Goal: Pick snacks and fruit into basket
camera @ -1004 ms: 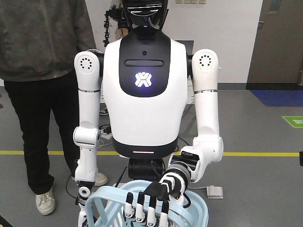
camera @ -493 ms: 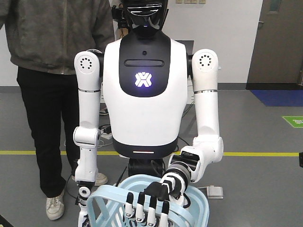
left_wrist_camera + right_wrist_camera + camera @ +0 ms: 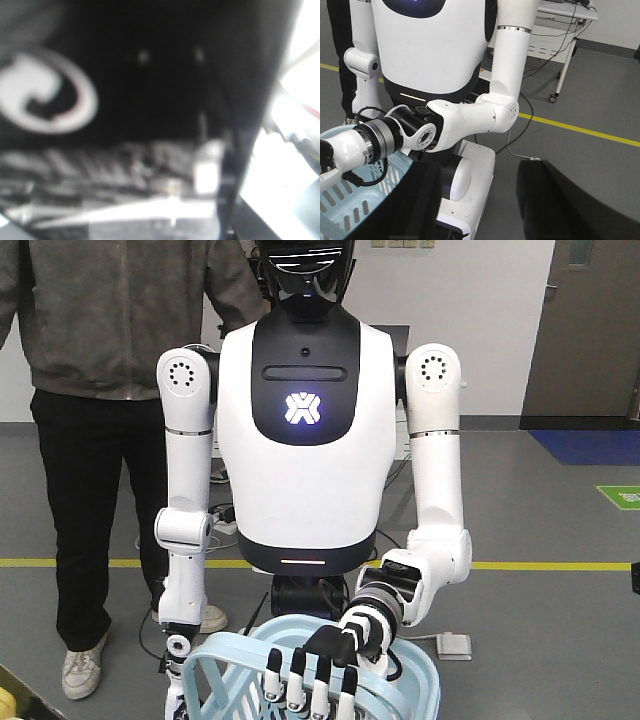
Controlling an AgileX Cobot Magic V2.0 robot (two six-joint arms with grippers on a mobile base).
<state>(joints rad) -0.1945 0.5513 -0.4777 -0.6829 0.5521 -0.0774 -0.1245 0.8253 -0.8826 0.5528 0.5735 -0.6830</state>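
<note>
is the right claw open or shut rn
Open. In the right wrist view the right claw shows two dark fingers wide apart, with nothing held between them.

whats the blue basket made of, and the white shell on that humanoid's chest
The basket looks like moulded plastic, light blue with a smooth, slightly matt finish: the signs are its even colour, slotted walls and thick rounded rim. The chest shell seems to be hard glossy plastic, white, with soft highlights and clean panel seams; painted metal cannot be ruled out.
</note>
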